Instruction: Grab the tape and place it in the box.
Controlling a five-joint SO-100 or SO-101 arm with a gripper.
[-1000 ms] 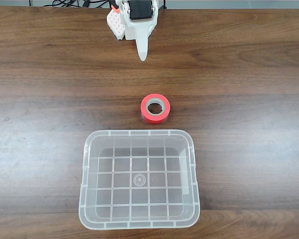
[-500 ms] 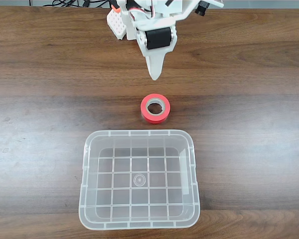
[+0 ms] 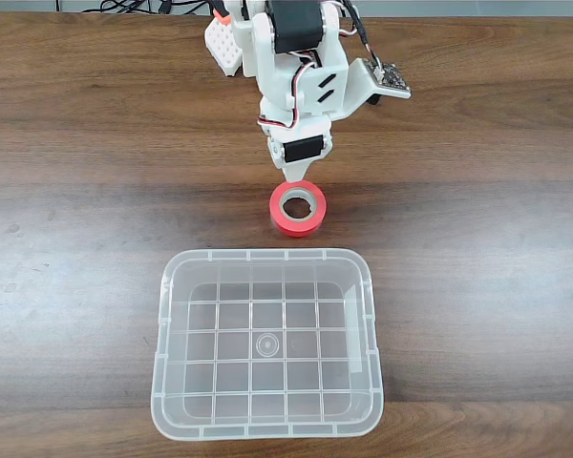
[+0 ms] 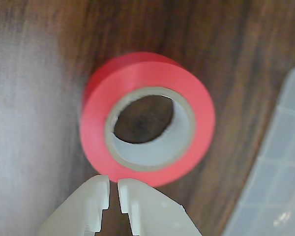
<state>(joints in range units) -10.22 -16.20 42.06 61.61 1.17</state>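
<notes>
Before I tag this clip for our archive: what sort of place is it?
Probably a desk or lab bench set up for robot practice: a wood-grain table, cables along its back edge, and just a tape roll and a clear plastic box.

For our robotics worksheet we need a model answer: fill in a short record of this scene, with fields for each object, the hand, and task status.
tape: red-orange roll, lying flat on the wooden table, just beyond the box
box: clear plastic bin, empty, grid bottom
hand: white, fingers nearly closed, tips at the roll's outer edge, holding nothing
task status: tape not yet grasped
</notes>
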